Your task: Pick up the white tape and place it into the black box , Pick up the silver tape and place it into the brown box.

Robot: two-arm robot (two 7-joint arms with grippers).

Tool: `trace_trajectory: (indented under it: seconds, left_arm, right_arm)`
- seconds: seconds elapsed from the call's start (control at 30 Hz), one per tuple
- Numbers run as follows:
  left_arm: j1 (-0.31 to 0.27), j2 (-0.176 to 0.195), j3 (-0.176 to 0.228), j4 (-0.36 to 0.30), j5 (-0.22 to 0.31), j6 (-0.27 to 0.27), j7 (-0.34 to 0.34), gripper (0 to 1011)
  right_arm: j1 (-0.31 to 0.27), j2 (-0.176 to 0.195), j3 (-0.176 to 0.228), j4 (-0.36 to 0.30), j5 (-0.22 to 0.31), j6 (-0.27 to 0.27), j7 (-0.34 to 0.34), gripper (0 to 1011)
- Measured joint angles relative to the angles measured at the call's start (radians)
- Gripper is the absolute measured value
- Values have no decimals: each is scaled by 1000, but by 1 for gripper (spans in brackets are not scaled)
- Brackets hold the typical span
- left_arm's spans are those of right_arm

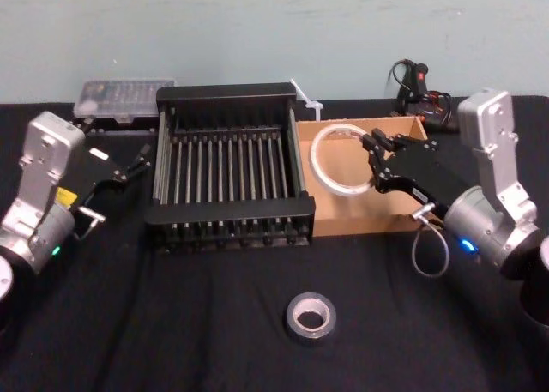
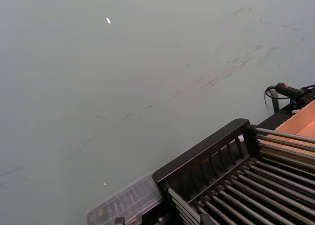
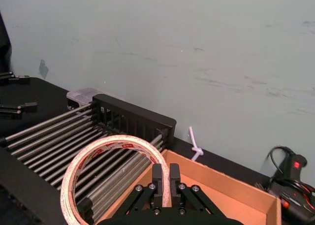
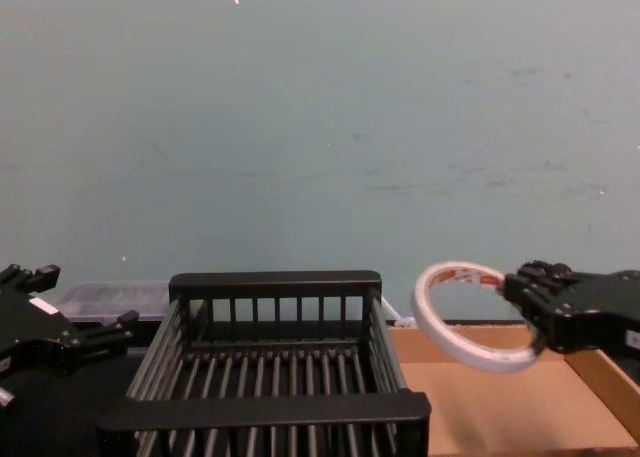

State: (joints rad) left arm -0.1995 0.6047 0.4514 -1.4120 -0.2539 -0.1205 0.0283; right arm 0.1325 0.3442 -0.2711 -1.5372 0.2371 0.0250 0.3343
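White tape [image 1: 340,159]: thin, wide white ring, red and dark label marks on its inner face in the right wrist view; part of its rim is hidden where the right gripper [image 1: 374,164] has its fingers clamped on it, held tilted in the air above the brown box [image 1: 403,222], near the wall shared with the black box [image 1: 227,214]. Brown box: shallow cardboard tray, its right part covered by the right arm; it touches the black box's right side. Black box: slatted crate, barred floor, thick rim; near edge cut off in the chest view. Silver tape [image 1: 310,316]: thick dull grey roll, pale core, lying flat on the black table [image 1: 171,323] in front of both boxes, well apart from them. Left gripper [image 1: 129,165]: fingers spread, grasping nothing, hovering left of the black box, partly cropped in the chest view.
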Motion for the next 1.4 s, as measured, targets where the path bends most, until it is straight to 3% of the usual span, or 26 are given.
trace_trajectory:
  seconds: [0.67, 1.4]
  left_arm:
    - [0, 0, 0, 0, 0, 0, 0, 1001]
    - [0, 0, 0, 0, 0, 0, 0, 1001]
  right_arm:
    - [172, -85, -93, 176, -71, -34, 15, 92]
    - [311, -176, -144, 365, -112, -69, 25, 93]
